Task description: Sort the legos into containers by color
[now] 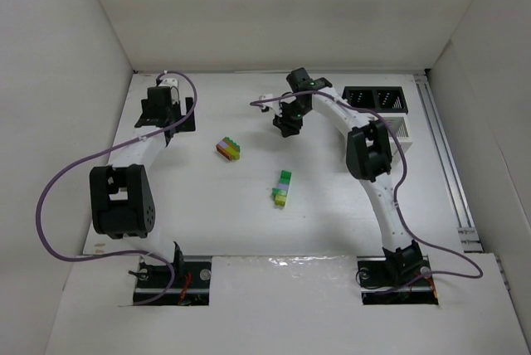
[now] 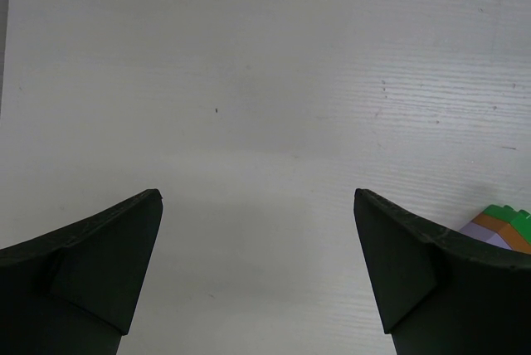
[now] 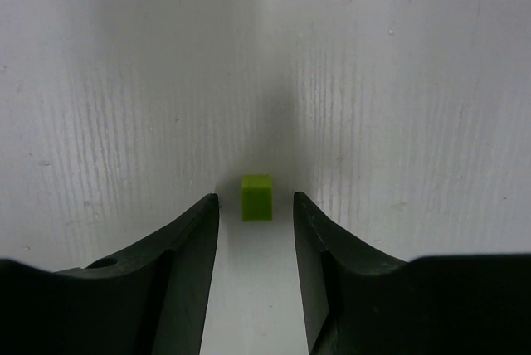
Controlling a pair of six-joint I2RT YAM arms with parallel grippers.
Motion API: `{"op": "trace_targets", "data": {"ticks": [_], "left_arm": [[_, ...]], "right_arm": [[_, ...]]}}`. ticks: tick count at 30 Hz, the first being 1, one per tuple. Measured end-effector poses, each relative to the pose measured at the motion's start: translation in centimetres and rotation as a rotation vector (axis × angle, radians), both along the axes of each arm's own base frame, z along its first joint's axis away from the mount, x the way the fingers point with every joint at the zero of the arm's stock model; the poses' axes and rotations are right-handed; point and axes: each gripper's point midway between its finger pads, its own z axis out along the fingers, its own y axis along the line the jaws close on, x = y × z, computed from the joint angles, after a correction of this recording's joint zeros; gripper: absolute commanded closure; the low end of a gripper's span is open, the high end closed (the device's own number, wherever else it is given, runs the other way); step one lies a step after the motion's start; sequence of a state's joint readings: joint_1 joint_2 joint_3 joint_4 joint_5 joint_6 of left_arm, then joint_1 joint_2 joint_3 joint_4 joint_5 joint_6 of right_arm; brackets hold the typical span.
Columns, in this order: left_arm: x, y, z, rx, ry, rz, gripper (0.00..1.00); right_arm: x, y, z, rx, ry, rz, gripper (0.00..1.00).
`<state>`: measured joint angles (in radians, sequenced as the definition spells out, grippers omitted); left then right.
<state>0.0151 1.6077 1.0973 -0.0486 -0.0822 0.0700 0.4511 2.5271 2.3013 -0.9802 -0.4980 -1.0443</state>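
No text, label, brand, number or sign can be read in any view. The multicoloured brick stacks point(image 1: 229, 148) and the black bins point(image 1: 375, 98) are too small in the top view to show any marking.

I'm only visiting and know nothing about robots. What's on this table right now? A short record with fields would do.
left gripper: open wide, nothing between its fingers
right gripper: jaws apart, one on each side of the lime brick, touching neither side
lime brick: single, lying on the table
striped stack: joined bricks, mid-table, untouched
green-topped stack: joined bricks, nearer the arm bases, untouched
black bin pair: far right corner
white bin pair: just in front of the black pair, partly behind the right arm
bin contents: too small to tell
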Motion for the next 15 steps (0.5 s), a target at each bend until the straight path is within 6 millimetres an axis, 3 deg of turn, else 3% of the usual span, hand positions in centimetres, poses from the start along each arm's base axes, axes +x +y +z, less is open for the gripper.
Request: {"op": "trace_targets", "data": {"ticks": [4,15], "left_arm": [[0.10,0.04,0.11,0.001,-0.002,0.001,0.00],[0.27,0.68,-0.18,0.003,0.005,0.017,0.00]], "right_arm": [[0.35,0.08,0.24,0.000,-0.012,-0.003,0.57],[0.41,0.10,0.02,-0.009,-0.013,-0.003,0.78]]}}
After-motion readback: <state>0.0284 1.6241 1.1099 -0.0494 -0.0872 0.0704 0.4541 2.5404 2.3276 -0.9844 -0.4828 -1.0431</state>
